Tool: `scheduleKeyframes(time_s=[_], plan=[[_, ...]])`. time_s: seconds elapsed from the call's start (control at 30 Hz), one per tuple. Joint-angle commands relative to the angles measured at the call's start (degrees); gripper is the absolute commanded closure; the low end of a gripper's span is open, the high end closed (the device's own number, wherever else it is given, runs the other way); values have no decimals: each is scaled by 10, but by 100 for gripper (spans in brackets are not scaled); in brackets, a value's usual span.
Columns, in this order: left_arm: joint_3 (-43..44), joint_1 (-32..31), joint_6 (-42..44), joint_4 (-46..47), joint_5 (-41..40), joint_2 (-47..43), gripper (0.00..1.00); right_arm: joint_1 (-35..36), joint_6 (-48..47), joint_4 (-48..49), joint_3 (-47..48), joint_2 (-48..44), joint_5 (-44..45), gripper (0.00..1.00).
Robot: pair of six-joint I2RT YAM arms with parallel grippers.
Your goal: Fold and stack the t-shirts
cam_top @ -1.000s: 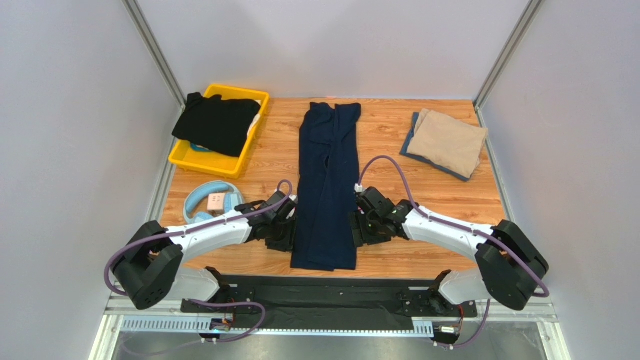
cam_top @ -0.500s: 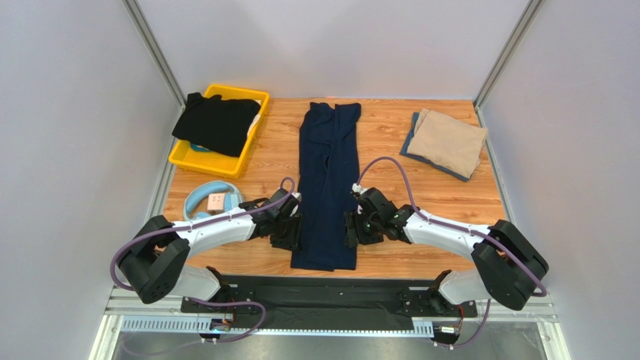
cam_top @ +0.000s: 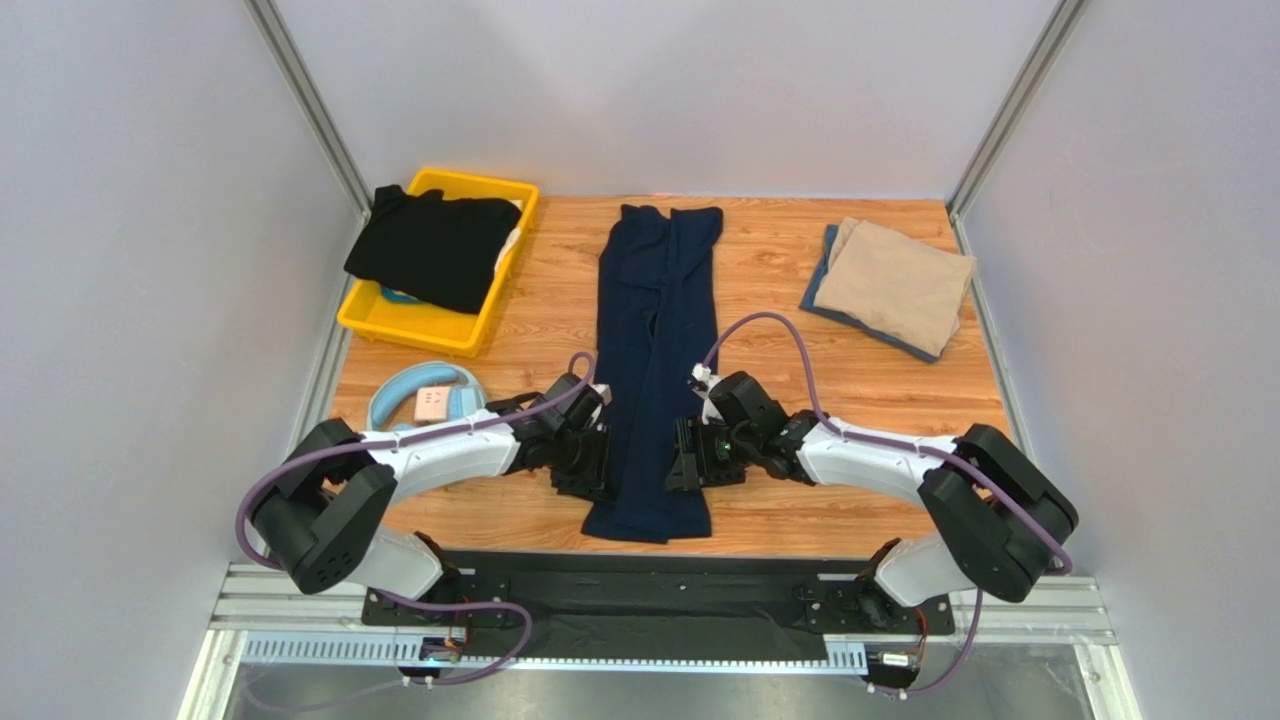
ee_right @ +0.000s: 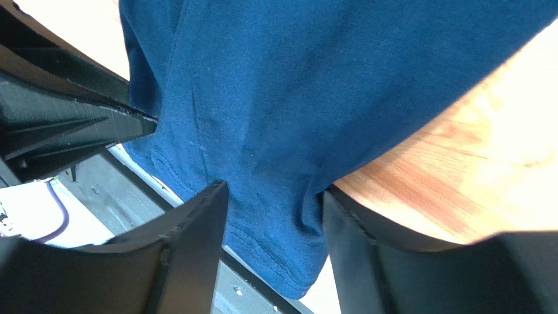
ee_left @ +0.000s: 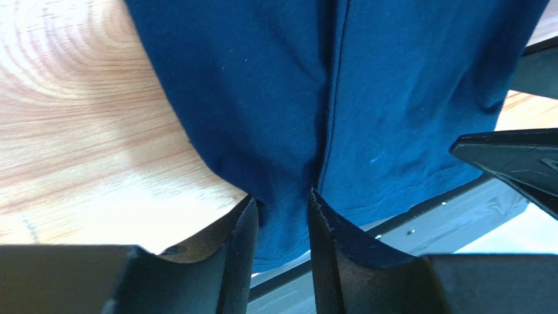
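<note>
The dark navy t-shirt point(cam_top: 654, 330) lies as a long narrow strip down the middle of the table. My left gripper point(cam_top: 594, 458) is at its near left edge and my right gripper point(cam_top: 688, 455) at its near right edge. In the left wrist view the gripper point(ee_left: 283, 196) is closing around navy cloth point(ee_left: 327, 98). In the right wrist view the gripper point(ee_right: 275, 186) has navy cloth point(ee_right: 295, 85) between its still open fingers, near the hem. The tan t-shirt point(cam_top: 897, 282) lies folded at the back right on a dark folded cloth. The black t-shirt point(cam_top: 433, 245) is draped over the yellow bin.
The yellow bin point(cam_top: 368, 318) stands at the back left. Light blue headphones point(cam_top: 425, 401) lie just beyond my left arm. The black base plate point(cam_top: 646, 578) runs along the table's near edge. Grey walls close in both sides.
Both grippers have moved inward from beside the shirt onto its near edges and are closing on the cloth. The shirt's near end has hardly changed.
</note>
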Motion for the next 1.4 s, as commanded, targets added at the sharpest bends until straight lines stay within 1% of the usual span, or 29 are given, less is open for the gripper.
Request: scheduleKeyframes(time_s=[0.0, 0.03, 0.07, 0.13, 0.17, 0.23, 0.27, 0.3, 0.37, 0.5, 0.67, 0.8, 0.97, 1.17, 1.37], plan=[[-44, -2, 4, -41, -33, 43, 64, 3, 5, -52, -40, 36, 13, 43], [-41, -2, 5, -44, -35, 42, 66, 3, 6, -51, -39, 38, 14, 45], [-39, -2, 6, -48, -38, 39, 73, 4, 7, -53, -40, 38, 15, 54], [-32, -2, 9, -58, -47, 35, 81, 3, 8, -53, -41, 36, 15, 64], [-30, -2, 11, -62, -50, 32, 87, 3, 9, -52, -40, 33, 16, 76], [-24, -2, 12, -73, -57, 29, 91, 3, 10, -53, -41, 32, 17, 88], [-23, -2, 14, -75, -58, 25, 96, 3, 11, -55, -41, 32, 16, 97], [-23, -2, 14, -78, -60, 24, 99, 3, 11, -56, -41, 30, 16, 100], [-23, -2, 15, -82, -60, 18, 100, 4, 12, -64, -40, 25, 15, 100], [-24, -2, 15, -91, -60, -1, 100, 5, 13, -93, -36, -22, 24, 100], [-11, -2, 24, -114, -84, -34, 100, 5, 0, -156, 5, -72, 54, 100], [21, -2, 38, -145, -102, -44, 100, 5, -6, -186, 40, -94, 63, 100], [42, -2, 46, -153, -112, -48, 100, 5, -9, -192, 64, -90, 65, 100], [62, -2, 49, -151, -109, -34, 100, 4, 4, -151, 49, -55, 37, 100], [84, -1, 59, -158, -115, -41, 100, 5, -3, -153, 71, -49, 46, 100]])
